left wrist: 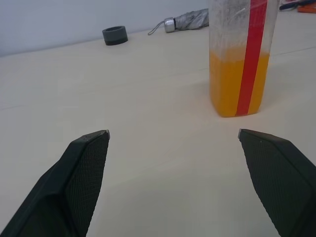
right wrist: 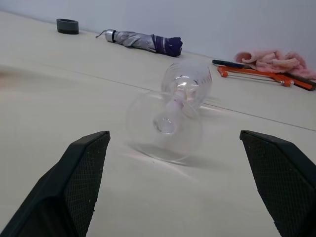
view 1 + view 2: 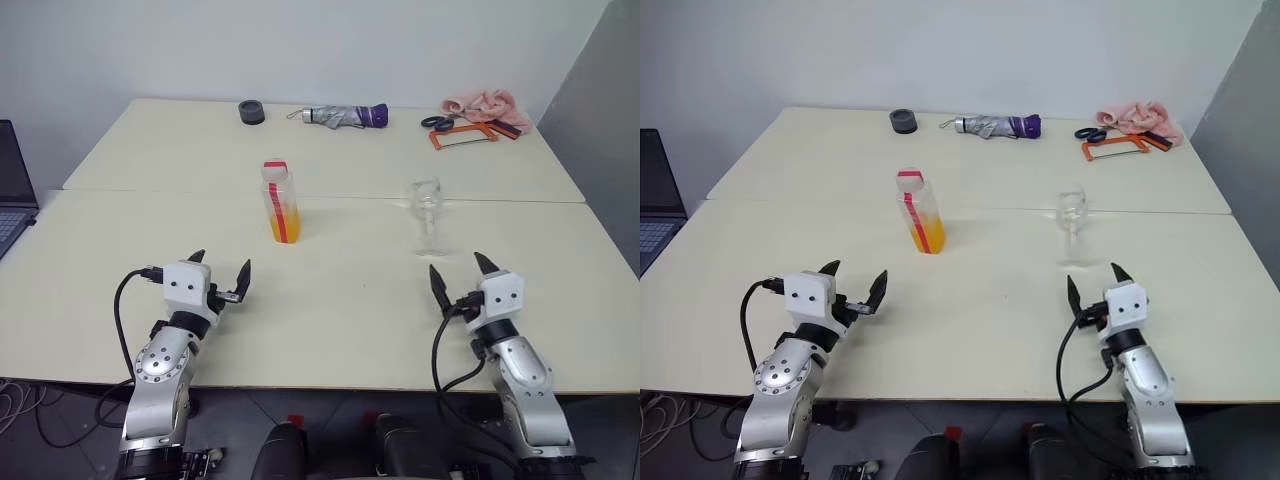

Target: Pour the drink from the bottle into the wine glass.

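Gaping wide and empty, left claw short of bottle, right claw seemingly short of wine glass.

My left wrist view cuts the bottle off above its shoulder, hiding the cap; the wine glass is lying on its side.

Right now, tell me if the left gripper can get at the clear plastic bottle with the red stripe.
Probably yes: the left gripper is open, with bare table between it and the bottle.
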`<state>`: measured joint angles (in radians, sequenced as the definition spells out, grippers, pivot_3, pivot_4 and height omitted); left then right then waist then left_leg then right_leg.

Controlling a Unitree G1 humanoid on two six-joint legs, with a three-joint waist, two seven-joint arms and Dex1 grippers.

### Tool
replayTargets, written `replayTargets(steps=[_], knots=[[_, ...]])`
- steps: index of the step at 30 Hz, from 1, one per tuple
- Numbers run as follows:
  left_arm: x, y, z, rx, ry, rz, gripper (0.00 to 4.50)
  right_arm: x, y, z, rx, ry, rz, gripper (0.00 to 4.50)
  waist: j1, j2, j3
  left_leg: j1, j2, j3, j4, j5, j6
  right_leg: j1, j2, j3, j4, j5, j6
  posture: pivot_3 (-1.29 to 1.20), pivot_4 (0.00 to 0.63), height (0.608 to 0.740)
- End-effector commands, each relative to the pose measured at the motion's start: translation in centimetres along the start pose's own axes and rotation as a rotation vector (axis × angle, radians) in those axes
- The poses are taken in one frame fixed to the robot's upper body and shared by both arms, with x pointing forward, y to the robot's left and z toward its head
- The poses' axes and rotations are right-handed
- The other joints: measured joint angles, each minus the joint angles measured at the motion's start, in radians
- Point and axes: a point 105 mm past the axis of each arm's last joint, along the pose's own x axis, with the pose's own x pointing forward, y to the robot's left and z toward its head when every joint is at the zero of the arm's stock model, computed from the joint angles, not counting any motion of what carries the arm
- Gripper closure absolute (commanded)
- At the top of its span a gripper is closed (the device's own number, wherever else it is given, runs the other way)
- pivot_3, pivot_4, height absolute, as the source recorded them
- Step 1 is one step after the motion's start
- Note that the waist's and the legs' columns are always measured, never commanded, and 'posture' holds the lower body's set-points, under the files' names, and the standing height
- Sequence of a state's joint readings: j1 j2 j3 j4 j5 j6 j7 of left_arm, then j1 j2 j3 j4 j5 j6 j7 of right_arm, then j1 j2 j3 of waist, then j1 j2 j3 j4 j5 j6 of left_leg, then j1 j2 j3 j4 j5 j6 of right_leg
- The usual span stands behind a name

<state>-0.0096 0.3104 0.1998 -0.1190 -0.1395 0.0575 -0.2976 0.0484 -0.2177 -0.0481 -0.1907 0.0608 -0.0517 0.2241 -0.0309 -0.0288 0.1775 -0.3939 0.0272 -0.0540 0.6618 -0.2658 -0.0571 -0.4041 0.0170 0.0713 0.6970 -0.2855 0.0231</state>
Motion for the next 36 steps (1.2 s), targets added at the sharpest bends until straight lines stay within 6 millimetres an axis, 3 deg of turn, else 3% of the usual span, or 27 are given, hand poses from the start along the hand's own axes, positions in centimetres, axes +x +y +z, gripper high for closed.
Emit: replayTargets(steps=[1,15,25,36], knots=[[0.2,-0.5,1.8,0.011,-0.074,-0.018,0.03,0.3,-0.4,1.7,-0.015,-0.052,-0.013,0.00,0.000,0.000,0.000,0.000,0.000,0.000,0.000,0.000,0.000,0.000,0.000,0.000,0.000,0.000,0.000,0.00,0.150,0.740],[0.0,-0.9,2.4,-0.034,-0.108,-0.056,0.03,0.3,0.0,2.1,-0.017,-0.045,0.015,0.00,0.000,0.000,0.000,0.000,0.000,0.000,0.000,0.000,0.000,0.000,0.000,0.000,0.000,0.000,0.000,0.00,0.150,0.740],[1.2,-1.3,2.9,-0.041,-0.103,-0.021,0.03,0.0,0.5,2.3,-0.010,-0.066,0.068,0.00,0.000,0.000,0.000,0.000,0.000,0.000,0.000,0.000,0.000,0.000,0.000,0.000,0.000,0.000,0.000,0.00,0.150,0.740],[4.3,-2.7,4.4,-0.056,-0.099,-0.014,0.03,-1.7,3.9,5.4,0.048,-0.096,0.466,0.00,0.000,0.000,0.000,0.000,-0.001,0.000,0.000,0.000,0.000,0.001,0.001,0.000,0.000,0.000,0.001,0.00,0.150,0.740]])
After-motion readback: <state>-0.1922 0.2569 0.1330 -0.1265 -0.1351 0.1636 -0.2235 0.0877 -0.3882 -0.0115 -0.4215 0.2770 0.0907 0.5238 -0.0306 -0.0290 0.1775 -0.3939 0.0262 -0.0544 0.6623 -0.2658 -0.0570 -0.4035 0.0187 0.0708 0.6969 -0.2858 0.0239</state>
